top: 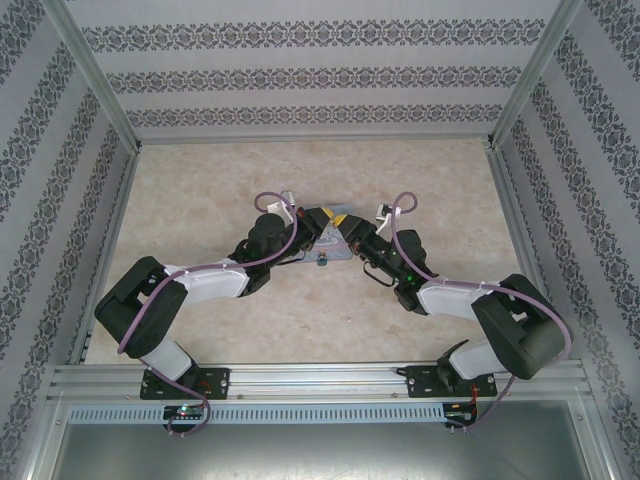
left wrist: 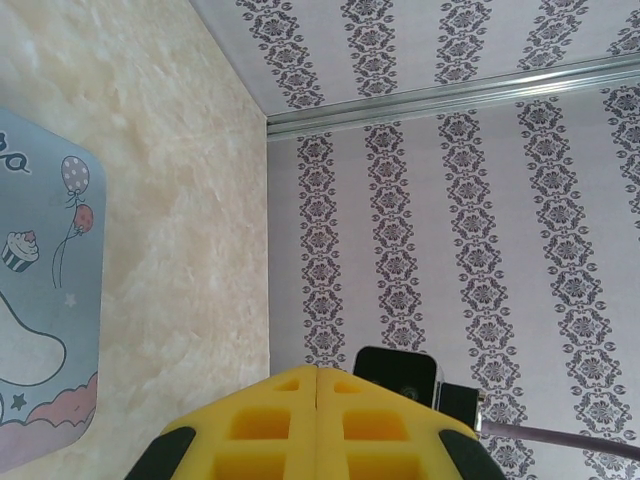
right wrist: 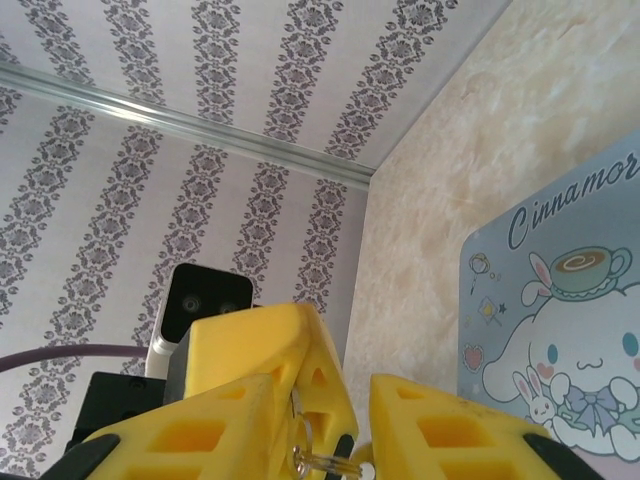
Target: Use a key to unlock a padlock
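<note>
Top external: both arms meet mid-table over the pale-blue tin. The padlock, a teal speck, sits at the tin's near edge, just below the grippers. Left wrist: left gripper clenched, fingers flush, nothing seen between them. Right wrist: right gripper jaws stand apart, a silvery ring in the gap; whether it is pinched cannot be told

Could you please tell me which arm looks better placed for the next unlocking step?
Probably the right: a silvery metal ring sits between the fingers of the right gripper, while the left gripper is shut. What the ring is attached to, I cannot tell.
</note>
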`<state>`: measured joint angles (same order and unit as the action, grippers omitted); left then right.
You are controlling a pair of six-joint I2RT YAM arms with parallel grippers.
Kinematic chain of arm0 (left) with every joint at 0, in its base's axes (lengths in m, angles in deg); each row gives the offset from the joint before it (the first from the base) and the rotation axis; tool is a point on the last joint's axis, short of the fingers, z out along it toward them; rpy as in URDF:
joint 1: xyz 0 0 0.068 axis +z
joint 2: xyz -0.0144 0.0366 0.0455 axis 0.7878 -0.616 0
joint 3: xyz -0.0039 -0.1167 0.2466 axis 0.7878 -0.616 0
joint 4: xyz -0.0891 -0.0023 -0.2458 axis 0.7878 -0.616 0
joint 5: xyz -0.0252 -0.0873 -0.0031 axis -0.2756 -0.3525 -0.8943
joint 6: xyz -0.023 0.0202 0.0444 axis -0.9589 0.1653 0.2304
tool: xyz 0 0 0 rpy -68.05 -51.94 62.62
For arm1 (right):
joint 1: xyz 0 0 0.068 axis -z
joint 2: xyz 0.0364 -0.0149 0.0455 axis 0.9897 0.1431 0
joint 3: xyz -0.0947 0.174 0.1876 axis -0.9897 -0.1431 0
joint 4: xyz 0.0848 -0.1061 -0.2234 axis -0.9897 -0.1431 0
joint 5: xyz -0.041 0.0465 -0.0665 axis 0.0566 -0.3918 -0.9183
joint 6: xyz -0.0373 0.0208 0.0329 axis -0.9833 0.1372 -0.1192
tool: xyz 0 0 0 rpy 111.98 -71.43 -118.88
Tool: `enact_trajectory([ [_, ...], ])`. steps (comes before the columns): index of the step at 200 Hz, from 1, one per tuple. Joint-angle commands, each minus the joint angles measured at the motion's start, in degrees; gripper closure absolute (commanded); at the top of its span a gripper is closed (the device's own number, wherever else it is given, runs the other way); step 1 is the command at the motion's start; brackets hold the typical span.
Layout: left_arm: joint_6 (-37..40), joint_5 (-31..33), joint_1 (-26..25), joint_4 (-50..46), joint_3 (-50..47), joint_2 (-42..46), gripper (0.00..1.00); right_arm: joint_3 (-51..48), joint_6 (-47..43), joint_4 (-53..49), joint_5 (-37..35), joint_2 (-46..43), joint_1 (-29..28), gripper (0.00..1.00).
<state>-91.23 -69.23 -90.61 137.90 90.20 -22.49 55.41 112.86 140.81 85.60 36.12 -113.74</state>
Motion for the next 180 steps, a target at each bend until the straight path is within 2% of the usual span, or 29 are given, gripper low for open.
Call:
enact_trajectory([
  [1, 0.15, 0.37, -0.83, 2.93, -0.51, 0.80, 1.00, 0.37, -0.69, 1.53, 0.64, -0.80, 0.67, 0.69],
  [118, 0.33, 0.81, -1.10, 3.07, -0.60, 0.65, 1.00, 1.11, -0.08, 3.85, 1.85, 1.72, -1.43, 0.75],
  [180, 0.32, 1.06, -1.27, 3.37, -0.77, 0.71, 1.00, 0.49, -0.04, 3.85, 1.21, 1.78, -1.61, 0.85],
])
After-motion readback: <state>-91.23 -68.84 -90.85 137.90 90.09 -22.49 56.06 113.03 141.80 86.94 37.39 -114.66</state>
